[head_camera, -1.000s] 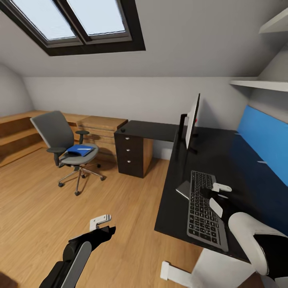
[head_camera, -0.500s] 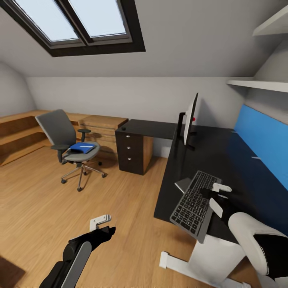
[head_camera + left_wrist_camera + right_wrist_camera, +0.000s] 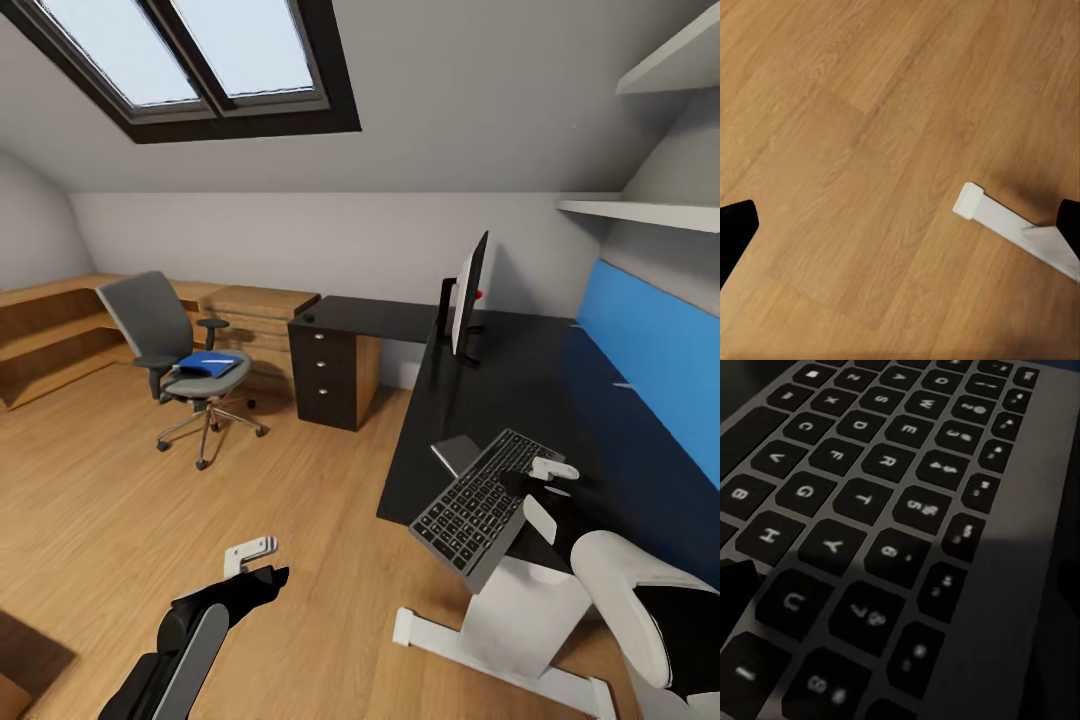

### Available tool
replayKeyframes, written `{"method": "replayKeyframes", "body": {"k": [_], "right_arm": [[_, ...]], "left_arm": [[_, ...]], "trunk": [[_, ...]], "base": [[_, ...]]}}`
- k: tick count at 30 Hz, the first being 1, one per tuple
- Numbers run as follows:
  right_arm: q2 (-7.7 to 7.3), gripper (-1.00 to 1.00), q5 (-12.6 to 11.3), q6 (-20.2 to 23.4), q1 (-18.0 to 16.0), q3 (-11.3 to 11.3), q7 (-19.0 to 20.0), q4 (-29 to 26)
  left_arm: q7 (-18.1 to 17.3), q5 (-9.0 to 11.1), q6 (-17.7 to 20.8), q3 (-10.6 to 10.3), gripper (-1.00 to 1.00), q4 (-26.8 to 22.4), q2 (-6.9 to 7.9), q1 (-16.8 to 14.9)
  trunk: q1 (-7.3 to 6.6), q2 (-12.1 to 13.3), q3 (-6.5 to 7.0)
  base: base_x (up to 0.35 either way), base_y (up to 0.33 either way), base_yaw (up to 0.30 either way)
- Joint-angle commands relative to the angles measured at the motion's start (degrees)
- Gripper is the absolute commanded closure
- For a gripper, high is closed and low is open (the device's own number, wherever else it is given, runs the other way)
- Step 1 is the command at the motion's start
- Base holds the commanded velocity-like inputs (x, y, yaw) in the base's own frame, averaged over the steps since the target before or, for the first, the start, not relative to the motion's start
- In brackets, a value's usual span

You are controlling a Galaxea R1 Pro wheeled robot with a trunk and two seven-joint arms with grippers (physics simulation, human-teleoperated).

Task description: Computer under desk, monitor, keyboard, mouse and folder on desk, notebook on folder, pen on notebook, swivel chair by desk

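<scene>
Swivel chair (image 3: 170,345): well left of the bench, blue folder (image 3: 207,365) on its seat.
Left gripper (image 3: 258,560): spread, empty, over floor.
Monitor (image 3: 466,295): on bench (image 3: 520,380).
Right gripper (image 3: 545,490): spread over keyboard (image 3: 475,505), which overhangs the bench's edge.

The left gripper (image 3: 256,557) had short white fingers (image 3: 250,549) on a black wrist, and behind it the forearm was black with a long grey panel. The right gripper (image 3: 548,495) carried white fingers (image 3: 556,468) on a black mount, backed by a rounded glossy white shell with a black joint band.
</scene>
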Motion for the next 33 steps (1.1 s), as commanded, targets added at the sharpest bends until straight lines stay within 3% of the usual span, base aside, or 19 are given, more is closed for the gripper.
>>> {"method": "replayKeyframes", "body": {"k": [1,16,33], "right_arm": [[-0.02,-1.0,-0.58,0.15,0.03,0.11,-0.22,0.76],[-0.02,-1.0,-0.53,0.15,0.03,0.11,-0.22,0.76],[0.55,-1.0,-0.45,-0.41,0.03,0.28,-0.15,0.23]], "left_arm": [[0.57,0.62,0.12,-0.04,-1.0,-0.07,0.0,-0.04],[0.7,0.64,0.12,-0.04,-1.0,-0.07,0.0,-0.04],[0.58,0.65,0.12,-0.02,-1.0,0.68,0.0,-0.04]], "trunk": [[-0.22,0.38,0.11],[-3.52,6.39,2.8],[-3.52,6.39,2.8]], "base": [[-0.013,-0.004,0.0],[-0.002,-0.001,0.0],[0.059,0.009,0.0]]}}
